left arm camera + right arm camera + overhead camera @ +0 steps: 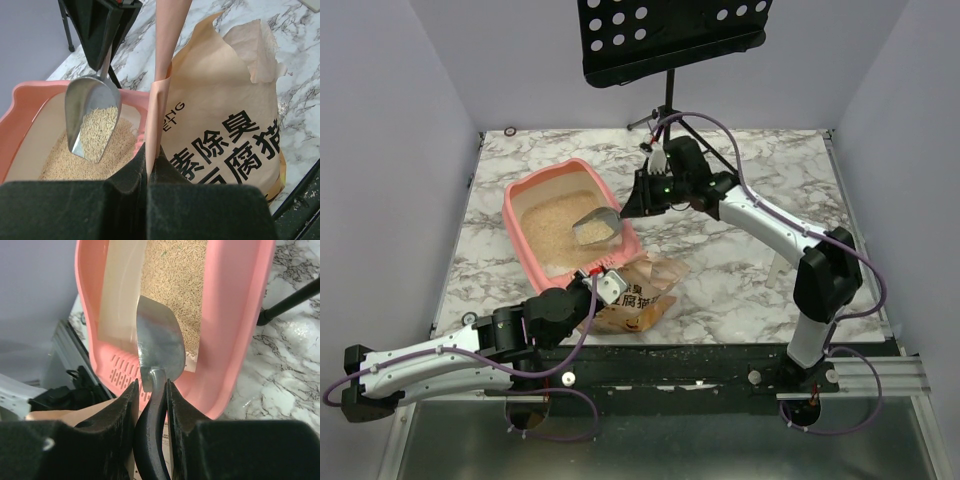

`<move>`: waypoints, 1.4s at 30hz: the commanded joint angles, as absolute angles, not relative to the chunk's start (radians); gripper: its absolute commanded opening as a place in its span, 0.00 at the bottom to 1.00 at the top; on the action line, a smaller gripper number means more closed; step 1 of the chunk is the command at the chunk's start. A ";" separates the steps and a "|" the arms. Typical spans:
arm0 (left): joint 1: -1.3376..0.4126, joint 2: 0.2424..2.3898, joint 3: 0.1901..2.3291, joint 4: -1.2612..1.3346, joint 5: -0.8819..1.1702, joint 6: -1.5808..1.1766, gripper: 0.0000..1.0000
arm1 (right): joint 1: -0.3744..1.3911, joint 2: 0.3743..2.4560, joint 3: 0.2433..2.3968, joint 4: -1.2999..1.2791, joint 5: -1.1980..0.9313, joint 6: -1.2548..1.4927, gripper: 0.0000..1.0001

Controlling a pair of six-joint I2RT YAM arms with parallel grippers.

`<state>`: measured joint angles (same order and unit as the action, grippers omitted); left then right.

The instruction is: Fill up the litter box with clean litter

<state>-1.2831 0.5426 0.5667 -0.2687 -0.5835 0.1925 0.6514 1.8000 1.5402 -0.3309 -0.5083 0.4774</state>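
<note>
The salmon-pink litter box [520,195] sits left of centre, holding beige clean litter [552,228]. It also shows in the left wrist view [20,107] and the right wrist view [240,315]. My right gripper [638,200] is shut on the dark handle of a metal scoop [595,228], held over the box with litter in it [97,131]. In the right wrist view the scoop [160,342] is seen from behind. My left gripper [603,283] is shut on the rim of the orange-tan litter bag [225,115], holding it open beside the box.
A black music stand [670,35] rises at the back, its legs [655,120] on the marble table [770,270]. A stand leg [290,302] crosses right of the box. The grate ledge [122,372] is at the box's near end.
</note>
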 commanded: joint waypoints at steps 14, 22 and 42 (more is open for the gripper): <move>-1.279 0.520 0.609 -0.247 -0.607 0.184 0.00 | 0.862 1.832 1.638 -0.315 -0.150 -0.089 0.01; -1.281 0.520 0.609 -0.247 -0.609 0.184 0.00 | 0.873 1.760 1.562 -0.178 -0.227 -0.213 0.01; -1.278 0.532 0.603 -0.229 -0.598 0.189 0.00 | 0.865 1.405 1.399 -0.189 0.036 -0.166 0.01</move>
<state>-1.2831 0.5419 0.5739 -0.2787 -0.5835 0.1928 0.8696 1.5139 1.4246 -0.1768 -0.1284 -0.2096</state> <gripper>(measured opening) 0.017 0.324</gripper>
